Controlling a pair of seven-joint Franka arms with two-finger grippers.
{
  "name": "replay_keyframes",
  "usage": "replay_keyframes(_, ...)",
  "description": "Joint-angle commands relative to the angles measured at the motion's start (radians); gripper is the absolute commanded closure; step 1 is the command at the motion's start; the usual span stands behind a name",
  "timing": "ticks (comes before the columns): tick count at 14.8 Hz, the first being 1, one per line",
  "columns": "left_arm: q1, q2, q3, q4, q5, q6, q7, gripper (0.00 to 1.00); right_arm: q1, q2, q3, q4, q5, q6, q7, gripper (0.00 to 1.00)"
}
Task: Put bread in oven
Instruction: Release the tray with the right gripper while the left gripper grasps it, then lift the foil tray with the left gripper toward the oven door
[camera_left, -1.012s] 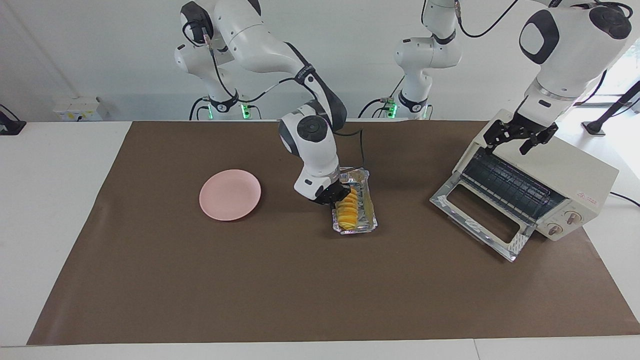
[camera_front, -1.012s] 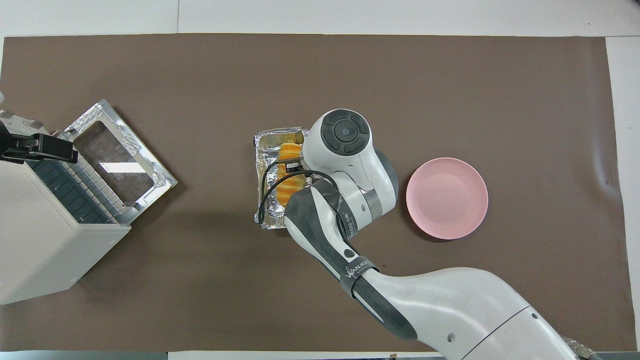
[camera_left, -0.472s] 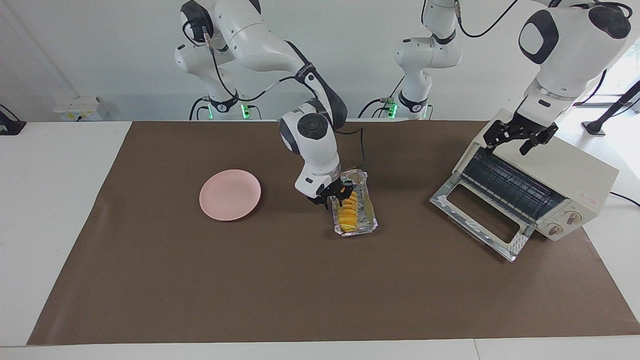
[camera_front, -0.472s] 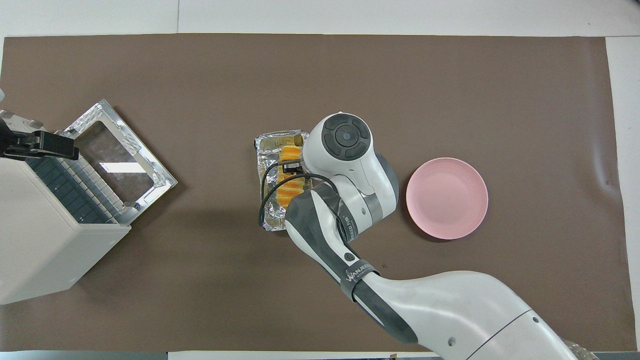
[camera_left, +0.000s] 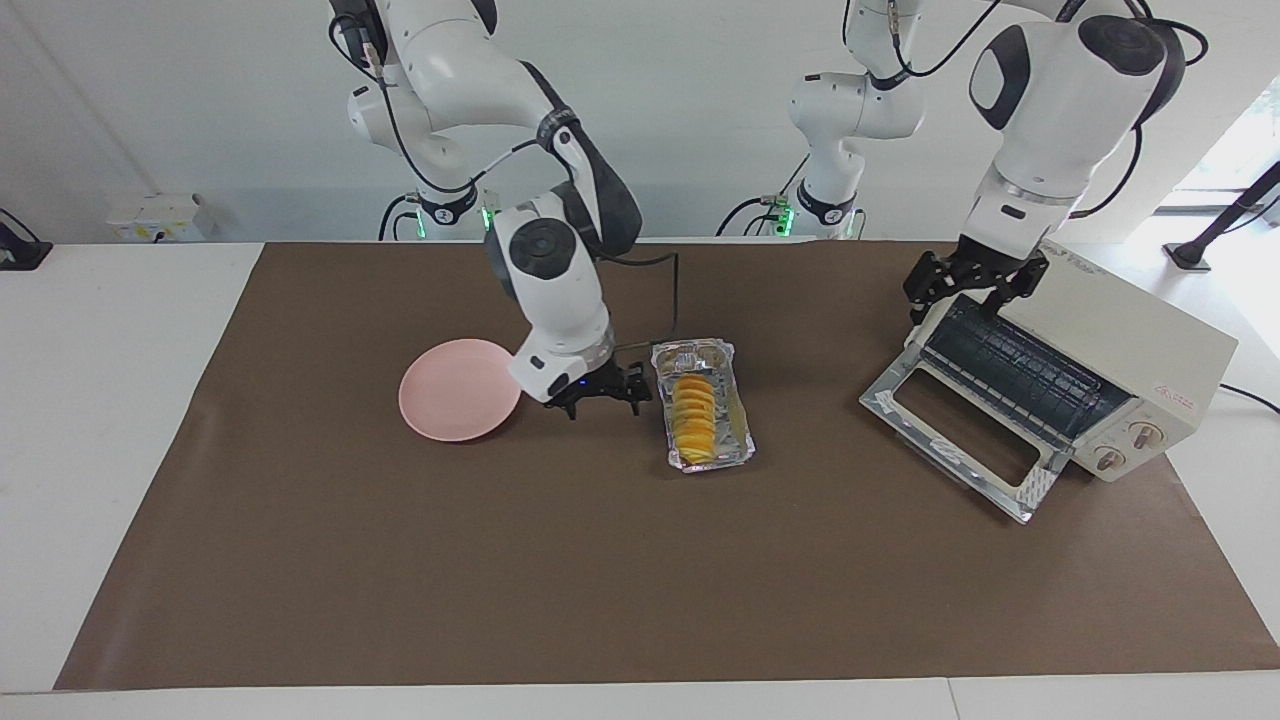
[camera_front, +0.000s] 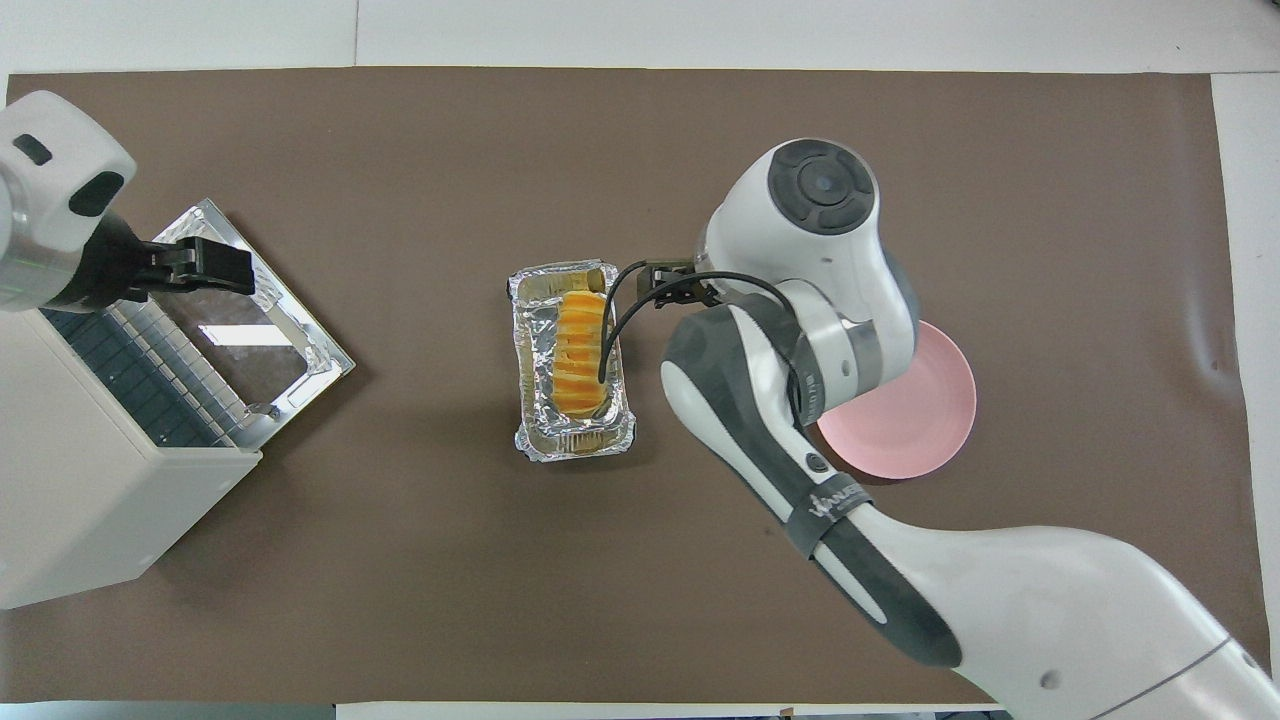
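Observation:
The bread (camera_left: 693, 420), a ridged yellow-orange loaf, lies in the silver foil tray (camera_left: 716, 462) mid-table; it also shows in the overhead view (camera_front: 582, 345). My right gripper (camera_left: 605, 403) is open and empty, low over the mat between the tray and the pink plate; it touches neither. In the overhead view the right gripper (camera_front: 675, 290) is beside the tray's rim (camera_front: 530, 400). The cream oven (camera_left: 1130, 340) stands at the left arm's end with its glass door (camera_left: 950, 420) dropped open and the rack showing. My left gripper (camera_left: 965, 298) is open above the oven's mouth.
A round pink plate (camera_left: 455, 390) lies on the brown mat toward the right arm's end, partly covered by the right arm in the overhead view (camera_front: 925, 420). The oven (camera_front: 90, 500) and its open door (camera_front: 235, 320) take up the left arm's end.
My right gripper has come off the bread and moved sideways toward the plate, leaving the loaf in the tray. My left gripper has shifted from the oven's top to over its mouth.

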Motion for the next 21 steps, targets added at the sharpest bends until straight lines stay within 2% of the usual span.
replay_keyframes(1,-0.116,0.085,0.014,0.025,0.002,0.049,-0.171,0.00,-0.111,-0.077,0.013,-0.029,0.003,-0.054,-0.073,0.00)
replay_keyframes(3,-0.202,0.186,0.015,0.098,0.002,0.043,-0.265,0.00,-0.172,-0.106,0.013,-0.029,0.002,-0.074,-0.160,0.00)
replay_keyframes(6,-0.325,0.313,0.015,0.157,-0.001,0.052,-0.379,0.00,-0.263,-0.140,0.012,-0.029,-0.001,-0.134,-0.327,0.00)
replay_keyframes(9,-0.400,0.398,0.015,0.221,-0.004,0.052,-0.465,0.03,-0.341,-0.173,0.012,-0.026,-0.018,-0.195,-0.481,0.00)
replay_keyframes(12,-0.462,0.547,0.022,0.338,-0.004,0.043,-0.532,0.03,-0.401,-0.235,0.012,-0.028,-0.052,-0.292,-0.579,0.00)
replay_keyframes(15,-0.491,0.556,0.020,0.332,-0.003,0.057,-0.539,0.05,-0.420,-0.324,0.012,-0.028,-0.061,-0.398,-0.582,0.00)
replay_keyframes(18,-0.503,0.569,0.020,0.324,0.000,0.066,-0.542,0.19,-0.421,-0.370,0.010,-0.028,-0.070,-0.468,-0.483,0.00)
replay_keyframes(21,-0.511,0.570,0.020,0.300,0.002,0.090,-0.542,0.27,-0.420,-0.403,0.007,-0.015,-0.105,-0.533,-0.463,0.00)
